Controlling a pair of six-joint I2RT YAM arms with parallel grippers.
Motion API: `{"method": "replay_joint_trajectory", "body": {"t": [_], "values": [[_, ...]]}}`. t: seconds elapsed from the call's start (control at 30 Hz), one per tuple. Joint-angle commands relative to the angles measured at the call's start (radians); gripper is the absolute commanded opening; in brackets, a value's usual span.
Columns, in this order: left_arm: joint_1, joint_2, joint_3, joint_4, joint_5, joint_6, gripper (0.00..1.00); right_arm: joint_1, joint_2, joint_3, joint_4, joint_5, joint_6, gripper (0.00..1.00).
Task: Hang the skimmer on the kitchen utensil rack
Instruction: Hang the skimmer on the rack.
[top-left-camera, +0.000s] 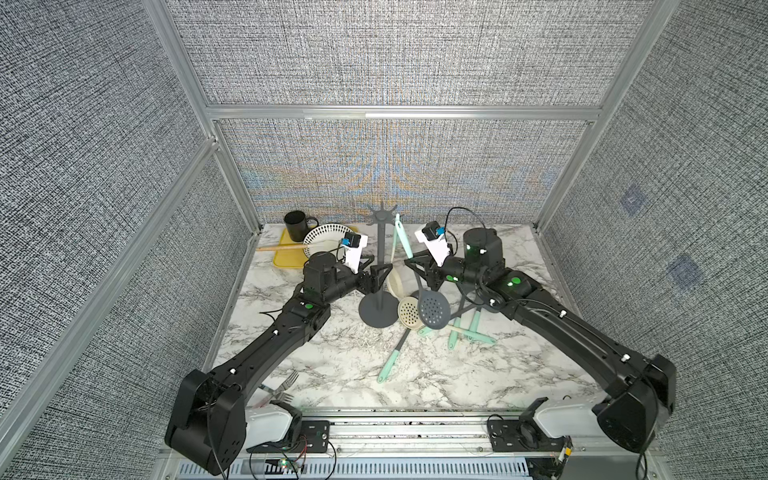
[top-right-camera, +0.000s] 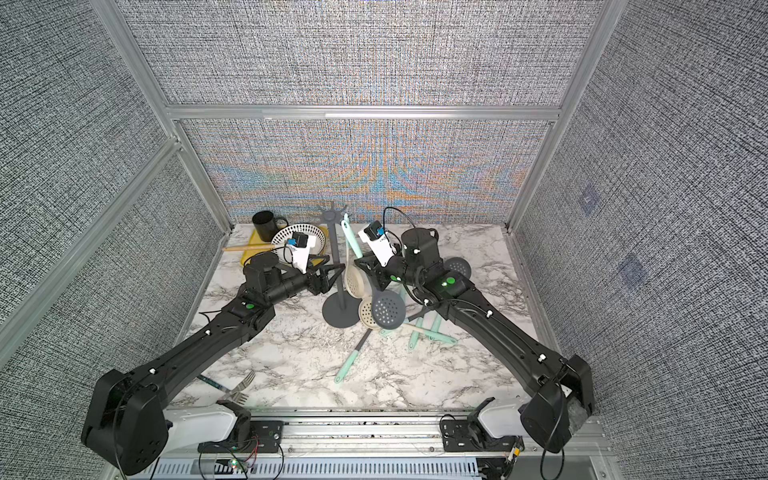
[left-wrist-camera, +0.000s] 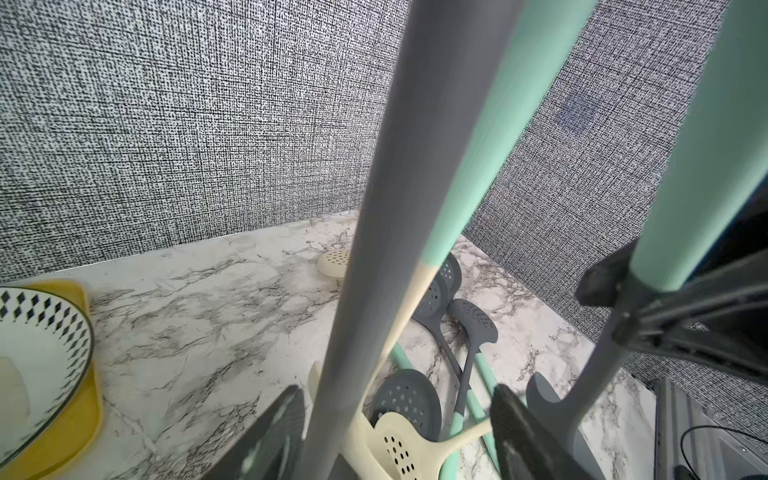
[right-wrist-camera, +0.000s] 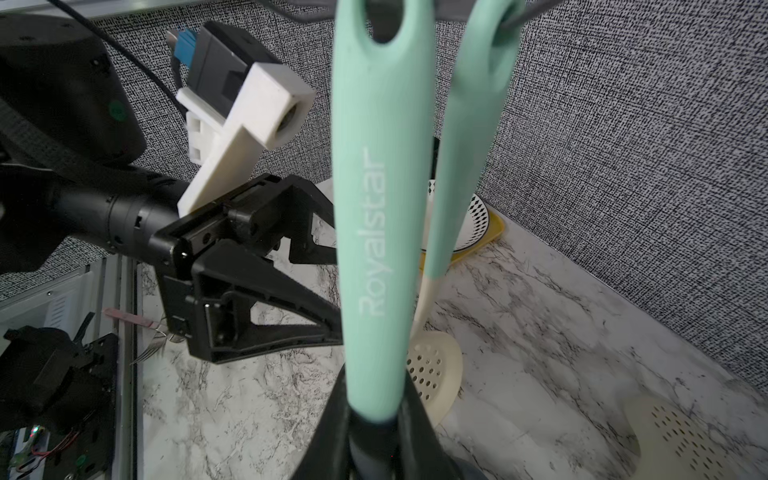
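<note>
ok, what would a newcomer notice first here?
The dark grey utensil rack stands mid-table with a cream skimmer hanging from its crown. The right gripper is shut on the mint handle of a grey skimmer beside the pole, the open left gripper straddles the pole, and spare skimmers lie heaped by the base.

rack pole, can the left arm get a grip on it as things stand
Probably yes: the left gripper is open with its jaws either side of the rack pole. The hanging cream skimmer sits close beside it and might get caught.
</note>
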Motion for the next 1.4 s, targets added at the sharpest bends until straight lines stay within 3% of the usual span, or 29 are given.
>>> {"method": "replay_joint_trajectory", "body": {"t": [0.0, 0.37, 0.53, 0.63, 0.87, 1.03, 1.17, 1.37], "values": [[0.001, 0.002, 0.009, 0.028, 0.029, 0.005, 0.72, 0.003, 0.013, 0.018, 0.002, -0.018, 0.004, 0.0], [0.001, -0.022, -0.009, 0.012, -0.008, 0.012, 0.72, 0.004, 0.057, 0.015, 0.0, -0.029, 0.025, 0.0], [0.002, -0.06, -0.044, -0.047, -0.134, 0.015, 0.88, 0.007, 0.082, 0.009, 0.031, -0.036, 0.048, 0.0], [0.002, -0.111, -0.085, -0.09, -0.229, 0.004, 0.92, 0.009, 0.101, 0.021, 0.049, -0.042, 0.061, 0.0], [0.002, -0.249, -0.154, -0.204, -0.369, -0.045, 0.99, 0.01, 0.108, 0.032, 0.076, -0.052, 0.085, 0.38], [-0.006, -0.323, -0.169, -0.297, -0.357, -0.044, 0.99, 0.01, 0.057, 0.003, 0.092, -0.046, 0.093, 0.62], [-0.06, -0.391, -0.207, -0.323, -0.401, -0.043, 0.99, 0.01, -0.027, -0.059, 0.098, -0.003, 0.098, 0.64], [-0.203, -0.423, -0.198, -0.43, -0.51, -0.054, 0.96, 0.009, -0.223, -0.256, 0.104, 0.191, 0.185, 0.64]]}}
